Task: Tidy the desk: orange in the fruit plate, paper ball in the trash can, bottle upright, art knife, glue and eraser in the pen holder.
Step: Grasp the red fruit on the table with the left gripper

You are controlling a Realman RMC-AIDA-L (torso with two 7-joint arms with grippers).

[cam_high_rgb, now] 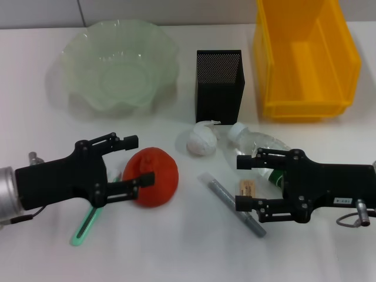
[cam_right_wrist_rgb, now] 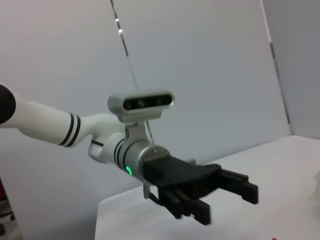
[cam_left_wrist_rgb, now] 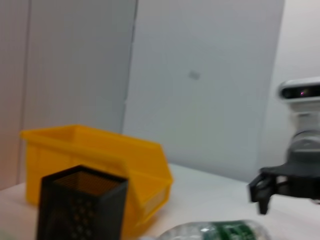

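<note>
A: What is seen at the left?
B: The left gripper (cam_high_rgb: 134, 160) is held with fingers spread open above the orange (cam_high_rgb: 151, 177) on the counter (cam_high_rgb: 176, 247).
A: And rightward?
B: The right gripper (cam_high_rgb: 242, 183) is held open beside the toppled bottle (cam_high_rgb: 258, 144).

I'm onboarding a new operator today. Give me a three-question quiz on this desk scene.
1. True or false: the orange already lies in the fruit plate.
2. Which hand has its fingers above the orange: A) left hand B) right hand?
3. Fill in: the bottle is lying ___, between the paper ball and the right hand.

Key: 1 false; 2 A; 3 on its side.
</note>
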